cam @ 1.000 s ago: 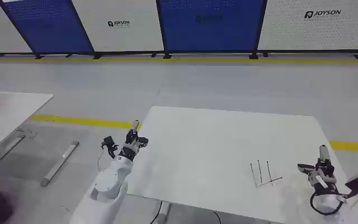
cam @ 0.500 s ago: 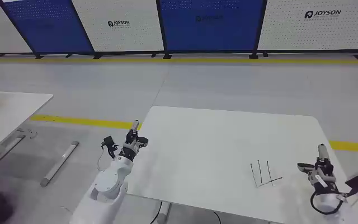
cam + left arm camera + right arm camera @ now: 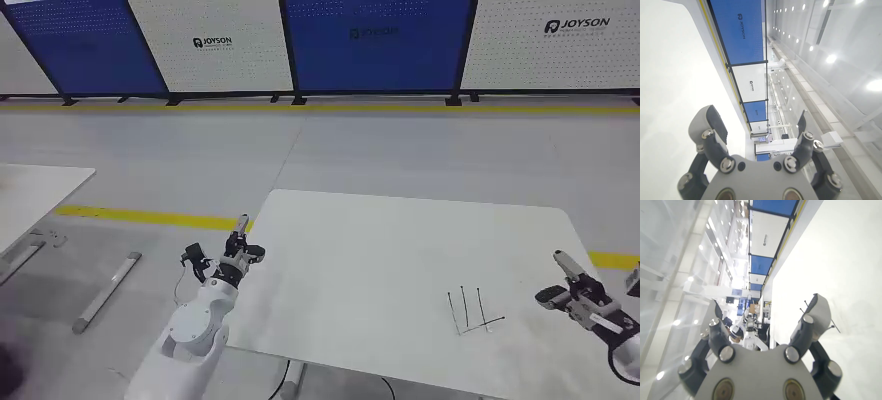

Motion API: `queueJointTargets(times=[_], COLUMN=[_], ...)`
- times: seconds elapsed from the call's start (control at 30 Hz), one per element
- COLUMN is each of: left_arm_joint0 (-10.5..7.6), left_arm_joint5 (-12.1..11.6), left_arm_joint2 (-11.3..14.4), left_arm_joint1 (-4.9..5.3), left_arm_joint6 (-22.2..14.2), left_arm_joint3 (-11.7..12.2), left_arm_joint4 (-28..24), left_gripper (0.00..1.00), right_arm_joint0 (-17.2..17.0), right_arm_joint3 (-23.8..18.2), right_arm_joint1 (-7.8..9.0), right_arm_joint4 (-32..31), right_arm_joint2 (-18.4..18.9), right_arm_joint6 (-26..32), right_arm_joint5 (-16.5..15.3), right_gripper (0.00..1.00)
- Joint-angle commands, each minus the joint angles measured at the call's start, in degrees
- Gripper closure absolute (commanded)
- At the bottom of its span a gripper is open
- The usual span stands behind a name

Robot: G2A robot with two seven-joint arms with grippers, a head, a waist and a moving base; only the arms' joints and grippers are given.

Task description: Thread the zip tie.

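Left gripper (image 3: 761,121) and right gripper (image 3: 765,304) hang spread wide, empty. Near the right one, three zip ties (image 3: 470,310) lie parallel on the table (image 3: 380,250), pointing away from the robot, a fourth crossing them.

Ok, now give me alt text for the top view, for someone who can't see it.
A few black zip ties lie untouched on the white table, toward its near right corner, with the right gripper open close beside them. The left gripper sits at the table's left edge, far from them.
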Motion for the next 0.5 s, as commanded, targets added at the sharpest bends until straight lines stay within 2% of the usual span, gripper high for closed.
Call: queueJointTargets(times=[0.0,0.4,0.43,0.47], left_arm_joint0=[0.0,0.0,0.0,0.0], left_arm_joint5=[0.0,0.0,0.0,0.0], left_arm_joint2=[0.0,0.0,0.0,0.0], left_arm_joint1=[0.0,0.0,0.0,0.0], left_arm_joint6=[0.0,0.0,0.0,0.0], left_arm_joint3=[0.0,0.0,0.0,0.0], left_arm_joint4=[0.0,0.0,0.0,0.0], left_gripper=[0.0,0.0,0.0,0.0], right_arm_joint0=[-0.1,-0.1,0.2,0.9], right_arm_joint3=[0.0,0.0,-1.2,-1.1], right_arm_joint1=[-0.03,-0.03,0.17,0.83], right_arm_joint4=[0.0,0.0,-1.0,-3.9], right_arm_joint2=[0.0,0.0,-0.2,0.8], right_arm_joint6=[-0.3,-0.3,2.2,8.6], right_arm_joint5=[-0.1,-0.1,-1.3,-4.0], right_gripper=[0.0,0.0,0.0,0.0])
